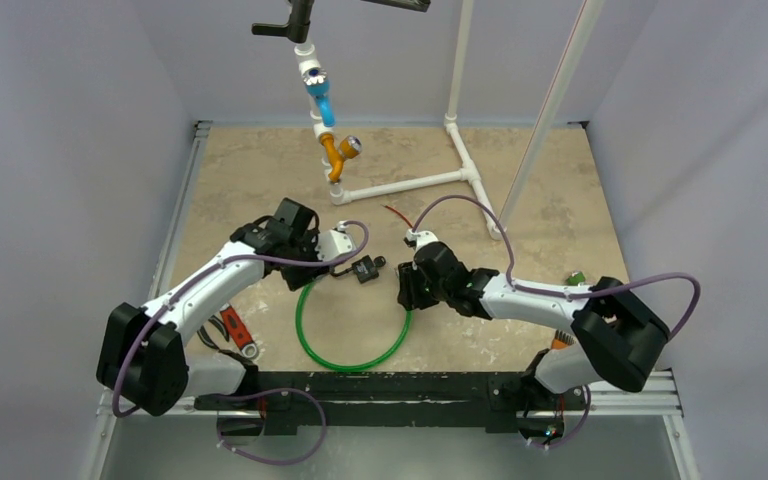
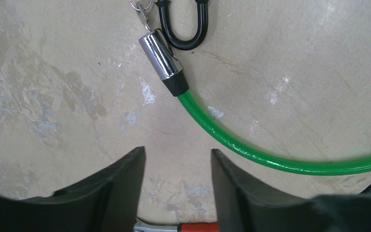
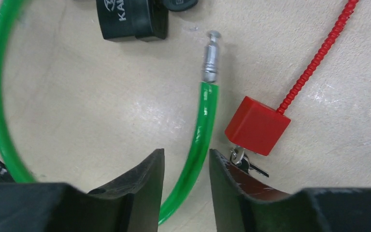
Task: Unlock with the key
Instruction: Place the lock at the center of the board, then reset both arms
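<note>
A green cable (image 1: 300, 320) lies in a loop on the table between the arms. Its metal pin end (image 3: 211, 57) lies free, a short way from the black lock body (image 3: 130, 19). The cable's chrome ferrule (image 2: 162, 55) rests by a black U-shaped loop (image 2: 183, 34). A small key on a ring (image 3: 245, 163) lies against a red padlock (image 3: 257, 124). My right gripper (image 3: 186, 151) is open and straddles the green cable (image 3: 200, 130). My left gripper (image 2: 178, 151) is open over bare table with nothing between its fingers.
The padlock's red ribbed cable (image 3: 319, 53) runs to the upper right. A white pipe frame (image 1: 410, 185) with blue (image 1: 320, 100) and orange (image 1: 333, 152) valves stands at the back. A red-handled tool (image 1: 235, 328) lies beside the left arm.
</note>
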`<move>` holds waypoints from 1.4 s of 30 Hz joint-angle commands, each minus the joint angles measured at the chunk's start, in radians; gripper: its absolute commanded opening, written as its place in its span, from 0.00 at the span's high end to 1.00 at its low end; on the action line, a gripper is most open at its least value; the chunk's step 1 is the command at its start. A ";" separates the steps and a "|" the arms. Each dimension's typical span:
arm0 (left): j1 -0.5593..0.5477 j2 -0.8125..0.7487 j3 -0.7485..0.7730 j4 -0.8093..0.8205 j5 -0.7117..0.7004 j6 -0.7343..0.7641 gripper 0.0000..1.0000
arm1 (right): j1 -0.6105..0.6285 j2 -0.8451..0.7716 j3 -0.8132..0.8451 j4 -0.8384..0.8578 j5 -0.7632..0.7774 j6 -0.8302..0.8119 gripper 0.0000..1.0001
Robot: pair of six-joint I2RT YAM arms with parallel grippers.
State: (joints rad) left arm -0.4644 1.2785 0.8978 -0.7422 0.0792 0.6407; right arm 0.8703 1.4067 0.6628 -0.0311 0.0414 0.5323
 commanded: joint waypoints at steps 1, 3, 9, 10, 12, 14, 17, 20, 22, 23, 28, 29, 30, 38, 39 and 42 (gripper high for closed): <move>0.013 0.025 -0.014 0.038 -0.005 0.036 0.43 | 0.004 0.006 -0.005 -0.006 0.035 -0.010 0.56; 0.019 0.027 -0.010 0.035 0.008 0.023 0.35 | 0.004 0.005 0.004 -0.020 0.041 -0.010 0.49; 0.059 -0.040 0.045 -0.031 0.110 -0.022 0.00 | 0.003 -0.061 0.056 -0.088 0.066 -0.037 0.05; 0.074 -0.054 0.063 -0.048 0.136 -0.031 0.00 | 0.003 -0.077 0.073 -0.107 0.074 -0.043 0.02; 0.124 -0.080 0.108 -0.087 0.230 -0.052 0.00 | -0.002 -0.108 0.117 -0.148 0.089 -0.054 0.01; 0.192 -0.099 0.143 -0.109 0.315 -0.077 0.00 | -0.015 -0.147 0.148 -0.179 0.101 -0.060 0.01; 0.339 -0.117 0.179 -0.124 0.440 -0.103 0.00 | -0.064 -0.220 0.176 -0.216 0.122 -0.073 0.01; 0.491 -0.130 0.194 -0.107 0.572 -0.146 0.00 | -0.151 -0.304 0.176 -0.229 0.131 -0.084 0.01; 0.585 -0.132 0.199 -0.097 0.652 -0.172 0.00 | -0.208 -0.366 0.158 -0.232 0.181 -0.076 0.01; 0.622 -0.136 0.193 -0.082 0.686 -0.192 0.00 | -0.221 -0.405 0.149 -0.235 0.244 -0.070 0.01; 0.724 -0.187 0.100 0.112 0.644 -0.405 0.00 | -0.227 -0.517 0.021 -0.210 0.748 0.030 0.01; 0.731 -0.203 0.078 0.151 0.636 -0.420 0.00 | -0.228 -0.541 -0.017 -0.185 0.785 0.019 0.01; 0.736 -0.223 0.045 0.203 0.613 -0.453 0.00 | -0.228 -0.567 -0.056 -0.155 0.860 0.015 0.01; 0.737 -0.314 -0.178 0.560 0.411 -0.630 0.00 | -0.249 -0.752 -0.313 0.177 1.013 -0.117 0.01; 0.737 -0.303 -0.195 0.587 0.407 -0.632 0.00 | -0.258 -0.746 -0.330 0.228 1.006 -0.154 0.01; 0.737 -0.263 -0.266 0.690 0.397 -0.660 0.00 | -0.285 -0.685 -0.385 0.415 1.014 -0.263 0.01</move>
State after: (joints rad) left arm 0.2661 0.9775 0.7033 -0.2783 0.5266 0.0650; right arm 0.6136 0.6750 0.3252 0.0685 0.9638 0.4126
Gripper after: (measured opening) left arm 0.998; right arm 0.987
